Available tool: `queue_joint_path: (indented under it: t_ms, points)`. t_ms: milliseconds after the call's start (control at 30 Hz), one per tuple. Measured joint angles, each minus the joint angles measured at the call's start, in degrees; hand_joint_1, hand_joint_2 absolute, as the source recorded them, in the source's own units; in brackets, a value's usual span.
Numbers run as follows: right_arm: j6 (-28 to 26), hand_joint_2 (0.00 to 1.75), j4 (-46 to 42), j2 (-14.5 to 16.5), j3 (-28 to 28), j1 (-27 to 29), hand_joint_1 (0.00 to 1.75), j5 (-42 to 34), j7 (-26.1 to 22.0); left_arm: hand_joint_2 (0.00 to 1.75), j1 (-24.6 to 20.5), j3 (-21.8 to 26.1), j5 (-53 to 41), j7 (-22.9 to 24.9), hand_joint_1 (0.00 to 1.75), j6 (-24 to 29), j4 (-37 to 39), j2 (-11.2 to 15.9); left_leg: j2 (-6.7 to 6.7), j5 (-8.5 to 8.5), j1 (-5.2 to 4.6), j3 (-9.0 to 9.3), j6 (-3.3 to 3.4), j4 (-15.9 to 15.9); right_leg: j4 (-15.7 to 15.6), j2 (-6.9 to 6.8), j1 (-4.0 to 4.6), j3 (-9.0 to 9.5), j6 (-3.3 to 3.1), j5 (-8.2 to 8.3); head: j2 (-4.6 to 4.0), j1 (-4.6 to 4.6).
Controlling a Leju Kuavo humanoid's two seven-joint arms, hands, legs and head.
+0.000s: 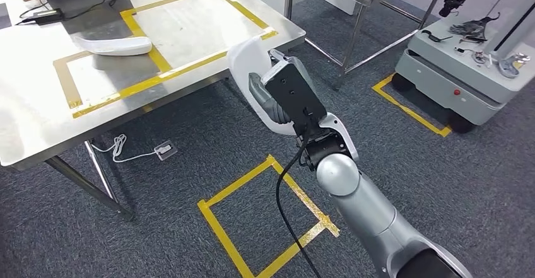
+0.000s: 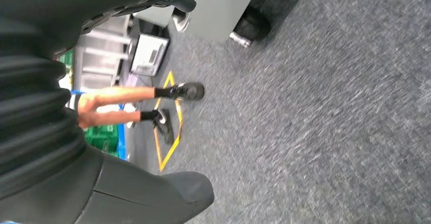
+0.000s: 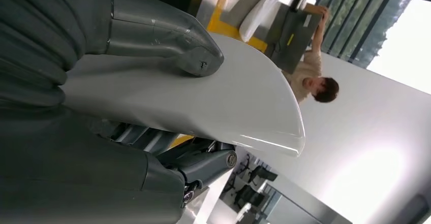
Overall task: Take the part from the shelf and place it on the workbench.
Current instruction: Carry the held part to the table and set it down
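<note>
Right hand [image 3: 152, 82] grips white part [image 3: 213, 107]; head view adds workbench [image 1: 38, 120]

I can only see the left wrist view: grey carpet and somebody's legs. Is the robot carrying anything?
Observer: Yes. In the head view the right robot hand grips a curved white part.
Operator: Is the workbench close?
Observer: A steel workbench stands ahead on the robot's left, its edge right beside the held part.
Operator: Anything on it already?
Observer: A second white part lies there, over the yellow tape marking its top.
</note>
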Motion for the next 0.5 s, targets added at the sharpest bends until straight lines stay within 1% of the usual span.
queue_joint_path:
  t_ms: [33, 67, 100, 133, 167, 200, 233, 267, 300, 367, 500]
  points:
    - [-0.21, 1.75, -0.05, 0.00, 0.00, 0.08, 1.75, 0.54, -0.20, 1.75, 0.12, 0.01, 0.00, -0.01, 0.00, 0.02, 0.01, 0.02, 0.50, -0.01, -0.15, -0.06, 0.16, 0.02, 4.19, -0.86, -0.01, -1.88, 0.08, -1.83, 0.00, 0.03]
    - [-0.35, 1.75, -0.10, -0.01, 0.00, 0.23, 1.75, 0.88, -0.32, 1.75, 0.24, 0.02, 0.01, 0.00, 0.00, 0.04, 0.01, 0.04, 0.96, -0.03, -0.28, -0.09, 0.22, 0.04, 7.45, -1.16, -0.02, -3.31, 0.11, -2.97, 0.00, 0.02]
    - [-0.44, 1.75, -0.12, -0.03, 0.00, 0.39, 1.75, 1.13, -0.38, 1.75, 0.33, 0.03, 0.01, -0.02, 0.00, 0.06, 0.01, 0.07, 1.34, -0.04, -0.36, -0.11, 0.24, 0.06, 8.80, -1.25, -0.01, -3.78, 0.06, -3.07, 0.00, 0.03]
    - [-0.54, 1.75, -0.16, -0.04, 0.00, 0.53, 1.75, 1.32, -0.41, 1.75, 0.37, 0.04, 0.02, -0.06, 0.00, 0.08, 0.01, 0.07, 1.65, -0.05, -0.43, -0.11, 0.24, 0.08, 7.69, -1.27, 0.03, -3.01, -0.09, -2.13, 0.00, 0.03]
    - [-0.64, 1.75, -0.23, -0.05, 0.00, 0.62, 1.75, 1.46, -0.43, 1.75, 0.35, 0.04, 0.02, -0.12, 0.00, 0.10, 0.01, 0.07, 1.86, -0.07, -0.49, -0.09, 0.22, 0.10, 4.65, -1.29, 0.07, -1.27, -0.30, -0.57, 0.00, 0.03]
    - [-0.76, 1.75, -0.37, -0.06, -0.01, 0.64, 1.75, 1.63, -0.47, 1.75, 0.31, 0.04, 0.02, -0.20, 0.00, 0.10, 0.01, 0.03, 2.05, -0.10, -0.52, -0.07, 0.17, 0.12, 0.22, -1.39, 0.20, 1.13, -0.68, 0.93, 0.00, 0.02]
    - [-0.86, 1.75, -0.52, -0.06, -0.01, 0.64, 1.75, 1.78, -0.49, 1.75, 0.25, 0.04, 0.02, -0.29, 0.00, 0.10, 0.01, -0.02, 2.20, -0.16, -0.62, -0.10, 0.03, 0.15, -3.63, -1.52, 0.42, 3.19, -1.08, 2.03, 0.00, 0.00]
    - [-0.96, 1.75, -0.67, -0.06, -0.02, 0.65, 1.75, 1.91, -0.50, 1.75, 0.21, 0.04, 0.02, -0.35, 0.00, 0.10, 0.01, -0.02, 2.32, -0.25, -0.75, -0.17, -0.08, 0.22, -6.28, -1.61, 0.56, 4.57, -1.32, 2.63, 0.00, -0.01]
    - [-1.08, 1.75, -0.81, -0.09, -0.04, 0.66, 1.75, 2.07, -0.50, 1.75, 0.20, 0.04, 0.01, -0.43, 0.00, 0.10, 0.01, -0.01, 2.42, -0.31, -0.84, -0.22, -0.15, 0.24, -7.85, -1.66, 0.71, 5.33, -1.49, 2.81, 0.00, -0.02]
    - [-1.32, 1.75, -1.01, -0.17, -0.09, 0.75, 1.75, 2.39, -0.48, 1.75, 0.18, 0.04, -0.05, -0.55, 0.00, 0.10, 0.01, 0.07, 2.46, -0.29, -0.94, -0.22, -0.26, 0.13, -8.06, -1.58, 0.77, 5.39, -1.44, 2.96, 0.00, -0.03]
    - [-1.76, 1.75, -1.42, -0.28, -0.15, 1.03, 1.75, 3.36, -0.44, 1.75, 0.04, 0.02, -0.40, -0.73, 0.00, -0.04, 0.02, -0.03, 2.47, 0.00, -0.90, 0.06, -0.67, -0.47, -8.02, -1.55, 0.83, 5.34, -1.83, 2.87, 0.00, -0.04]
